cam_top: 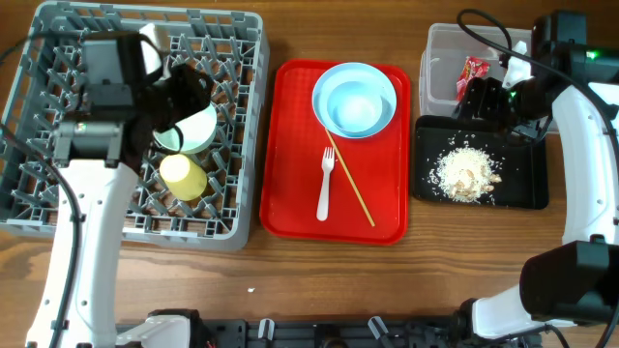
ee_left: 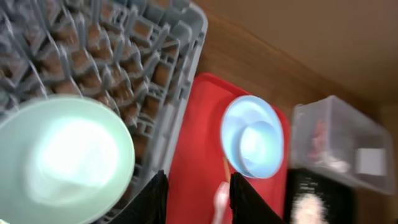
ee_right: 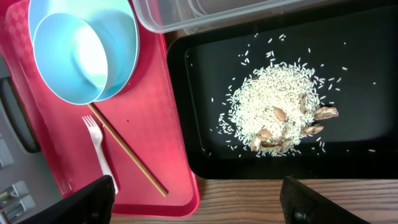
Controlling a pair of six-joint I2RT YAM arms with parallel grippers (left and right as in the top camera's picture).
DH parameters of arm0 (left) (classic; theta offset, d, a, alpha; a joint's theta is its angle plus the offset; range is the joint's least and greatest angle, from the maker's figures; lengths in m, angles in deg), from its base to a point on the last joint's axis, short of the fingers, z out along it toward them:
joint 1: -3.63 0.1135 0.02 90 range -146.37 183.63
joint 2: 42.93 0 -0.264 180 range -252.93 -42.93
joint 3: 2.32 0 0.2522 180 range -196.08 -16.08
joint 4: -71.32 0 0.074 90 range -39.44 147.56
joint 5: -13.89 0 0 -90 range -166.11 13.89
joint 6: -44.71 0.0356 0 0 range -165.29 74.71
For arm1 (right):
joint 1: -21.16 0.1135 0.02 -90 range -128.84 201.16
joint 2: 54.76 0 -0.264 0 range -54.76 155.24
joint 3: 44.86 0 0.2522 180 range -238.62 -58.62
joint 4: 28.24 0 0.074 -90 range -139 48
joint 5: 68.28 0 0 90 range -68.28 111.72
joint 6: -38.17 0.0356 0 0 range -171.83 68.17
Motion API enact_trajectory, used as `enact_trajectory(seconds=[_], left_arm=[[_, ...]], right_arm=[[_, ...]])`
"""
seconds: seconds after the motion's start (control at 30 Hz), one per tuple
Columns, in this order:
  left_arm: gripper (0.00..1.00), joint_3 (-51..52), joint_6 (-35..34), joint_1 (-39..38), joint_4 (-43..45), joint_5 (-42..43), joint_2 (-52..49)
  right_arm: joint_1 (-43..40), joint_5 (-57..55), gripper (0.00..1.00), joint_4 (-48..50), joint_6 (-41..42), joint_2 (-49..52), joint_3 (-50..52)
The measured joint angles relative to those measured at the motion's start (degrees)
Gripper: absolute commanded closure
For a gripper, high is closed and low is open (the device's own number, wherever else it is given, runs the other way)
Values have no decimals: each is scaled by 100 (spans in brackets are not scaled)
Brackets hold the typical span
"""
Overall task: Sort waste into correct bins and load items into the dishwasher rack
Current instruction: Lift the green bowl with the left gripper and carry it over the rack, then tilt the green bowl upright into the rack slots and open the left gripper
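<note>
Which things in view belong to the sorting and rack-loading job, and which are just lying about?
Job: rack, green bowl, cup, plate, blue bowl, fork, chopstick, tub, wrapper, black tray, scraps.
Just there: red tray, table.

A pale green bowl [ee_left: 62, 158] fills the lower left, over the grey dishwasher rack [ee_left: 177, 87]. Right of centre, a pale blue bowl [ee_left: 260, 146] sits on the red tray [ee_left: 199, 124], with the clear tub [ee_left: 348, 143] blurred at far right.
</note>
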State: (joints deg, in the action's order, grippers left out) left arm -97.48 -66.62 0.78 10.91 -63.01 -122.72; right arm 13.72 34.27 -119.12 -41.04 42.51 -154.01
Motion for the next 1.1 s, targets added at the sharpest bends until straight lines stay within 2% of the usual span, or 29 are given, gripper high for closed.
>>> enact_trajectory(seconds=[0.17, 0.33, 0.63, 1.1], left_arm=[[68, -63, 1008, -645, -92, -1342, -2], [66, -72, 1386, -1193, -612, -2312, -90], [61, -72, 1565, -1373, -1084, -3051, -997], [59, -72, 1613, -1403, -973, -3281, -1585]], right_arm=[[0, 0, 14, 7, 0, 0, 0], [0, 0, 14, 11, 0, 0, 0], [0, -2, 14, 15, 0, 0, 0], [0, -2, 14, 20, 0, 0, 0]])
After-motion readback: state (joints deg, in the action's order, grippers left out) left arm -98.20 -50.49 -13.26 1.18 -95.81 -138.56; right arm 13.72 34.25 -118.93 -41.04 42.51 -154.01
